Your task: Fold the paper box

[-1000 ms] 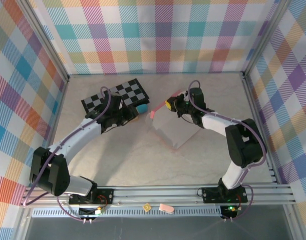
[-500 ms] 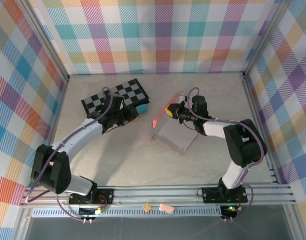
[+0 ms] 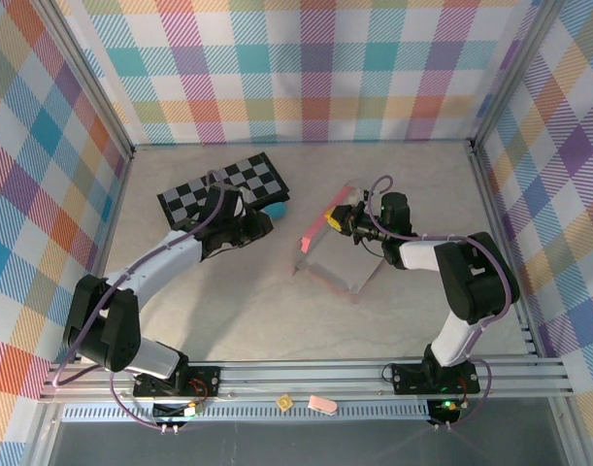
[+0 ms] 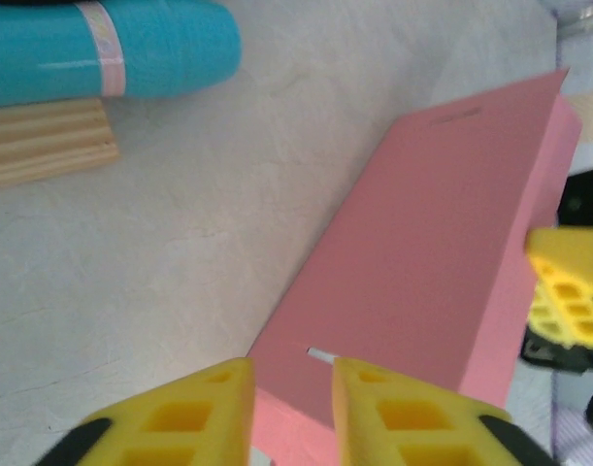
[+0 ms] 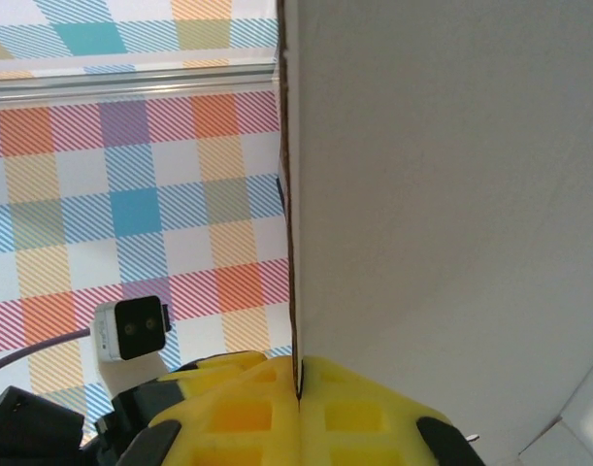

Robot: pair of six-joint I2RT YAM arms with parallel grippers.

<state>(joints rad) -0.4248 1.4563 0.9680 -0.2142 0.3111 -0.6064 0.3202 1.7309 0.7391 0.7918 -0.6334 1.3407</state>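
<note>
The paper box [image 3: 337, 260] stands tilted up near the table's middle, its greyish inner face upward and a pink edge along its left side. My right gripper [image 3: 341, 219] is shut on its upper edge; in the right wrist view the thin card [image 5: 451, 194] runs down into the closed fingers [image 5: 298, 388]. My left gripper [image 3: 261, 226] is left of the box and apart from it. In the left wrist view its yellow fingertips [image 4: 288, 403] are open with a narrow gap, and the pink outer face [image 4: 432, 252] lies just ahead.
A black-and-grey checkered board [image 3: 223, 184] lies at the back left, with a teal bar [image 3: 276, 209] at its near corner, close to my left gripper. The teal bar [image 4: 102, 49] lies across the top of the left wrist view. Plaid walls enclose the table.
The right gripper has shifted right and nearer, taking the box with it. The left jaws have narrowed, and that gripper has edged toward the box.
</note>
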